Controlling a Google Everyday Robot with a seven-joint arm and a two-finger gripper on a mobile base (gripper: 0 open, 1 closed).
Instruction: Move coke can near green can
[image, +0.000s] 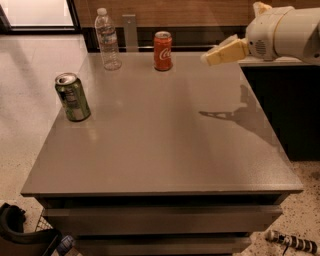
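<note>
The coke can (162, 51), red-orange with white script and a silver top, stands upright at the far edge of the grey table (160, 150). The green can (73, 97) stands upright near the table's left edge, well apart from it. My gripper (211, 56) reaches in from the upper right on a white arm (282, 32). It hangs above the table's far right part, to the right of the coke can and clear of it, and holds nothing.
A clear plastic water bottle (107, 39) stands at the far left of the table, left of the coke can. A dark counter (285, 100) adjoins the table on the right. Speckled floor lies to the left.
</note>
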